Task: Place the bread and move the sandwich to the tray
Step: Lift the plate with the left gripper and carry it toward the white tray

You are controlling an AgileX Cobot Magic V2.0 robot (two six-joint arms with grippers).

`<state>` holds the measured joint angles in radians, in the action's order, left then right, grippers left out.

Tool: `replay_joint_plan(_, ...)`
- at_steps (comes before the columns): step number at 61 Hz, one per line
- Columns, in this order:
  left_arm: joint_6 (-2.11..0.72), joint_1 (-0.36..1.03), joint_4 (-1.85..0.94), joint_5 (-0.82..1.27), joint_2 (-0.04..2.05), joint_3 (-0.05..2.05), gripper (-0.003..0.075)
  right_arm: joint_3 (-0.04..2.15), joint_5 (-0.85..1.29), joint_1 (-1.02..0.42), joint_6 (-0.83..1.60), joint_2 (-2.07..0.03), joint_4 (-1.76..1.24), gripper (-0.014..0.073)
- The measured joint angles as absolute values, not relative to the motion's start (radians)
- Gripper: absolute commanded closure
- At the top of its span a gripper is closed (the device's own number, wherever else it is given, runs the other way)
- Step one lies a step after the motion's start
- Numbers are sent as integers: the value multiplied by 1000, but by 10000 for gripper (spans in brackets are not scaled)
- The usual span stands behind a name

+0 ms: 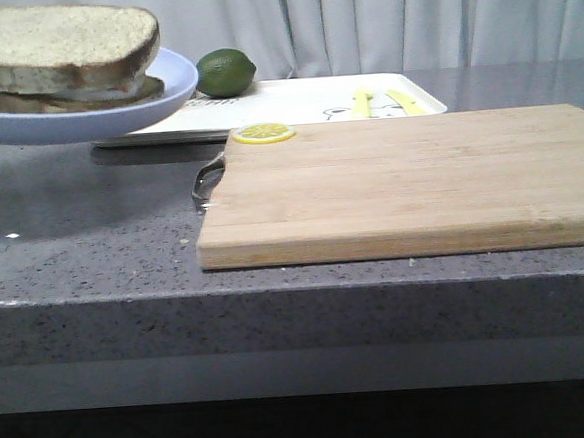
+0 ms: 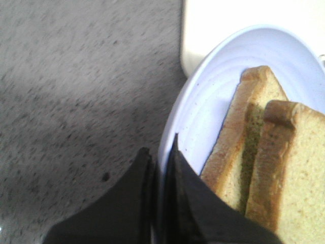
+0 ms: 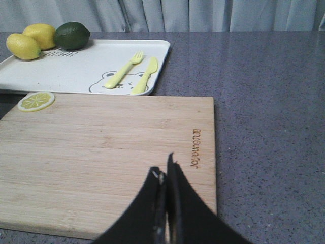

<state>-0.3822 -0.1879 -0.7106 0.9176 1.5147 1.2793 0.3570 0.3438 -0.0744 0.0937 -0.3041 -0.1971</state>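
Observation:
The pale-blue plate [image 1: 114, 111] hangs in the air at the front view's upper left, above the counter and beside the tray's near-left corner. On it lies the sandwich [image 1: 73, 92] with the thick bread [image 1: 54, 45] as its top slice. In the left wrist view my left gripper [image 2: 161, 152] is shut on the plate's rim [image 2: 213, 96], with the bread slices [image 2: 284, 168] just beyond the fingers. The white tray [image 1: 304, 100] lies behind the board; it also shows in the right wrist view [image 3: 76, 66]. My right gripper [image 3: 165, 170] is shut and empty above the board.
A wooden cutting board [image 1: 410, 181] fills the middle of the counter, with a lemon slice [image 1: 263, 133] at its far-left corner. A lime [image 1: 226, 71] and two lemons [image 3: 30, 40] sit at the tray's far-left end. A yellow fork [image 3: 122, 71] and knife [image 3: 145, 74] lie on the tray.

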Motion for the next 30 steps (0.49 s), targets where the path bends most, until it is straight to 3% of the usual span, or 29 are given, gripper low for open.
replay_joint_plan(16, -336, -95, -707, 962, 1672, 1554, 741, 357, 344, -74, 94, -304, -204, 654)
replay_joint_plan(30, -164, 37, -597, 1087, 1990, 2027, 741, 357, 346, -74, 94, -304, -206, 654)
